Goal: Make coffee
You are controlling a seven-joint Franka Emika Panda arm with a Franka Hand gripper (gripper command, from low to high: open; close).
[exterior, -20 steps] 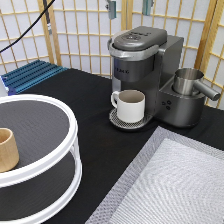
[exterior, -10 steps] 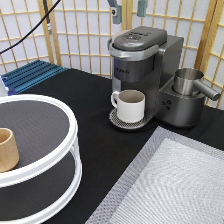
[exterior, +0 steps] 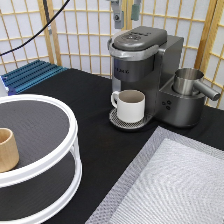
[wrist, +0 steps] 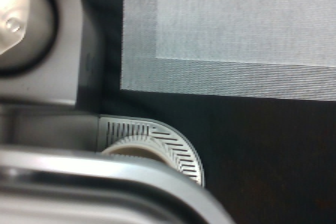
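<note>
Coffee pod is nowhere seen; gripper (exterior: 125, 14) is held directly above the closed coffee machine (exterior: 142, 65), jaws apart, nothing gripped.

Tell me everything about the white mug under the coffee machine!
The white mug stands upright on the round slotted drip tray of the grey coffee machine, right below its brew head. It looks ceramic, with a handle pointing toward the exterior view's left. Its inside looks tan. The gripper hangs above the machine, not touching the mug.

A white mug (exterior: 131, 105) sits by the grey coffee machine (exterior: 145, 70) on a black table (exterior: 75, 95).
</note>
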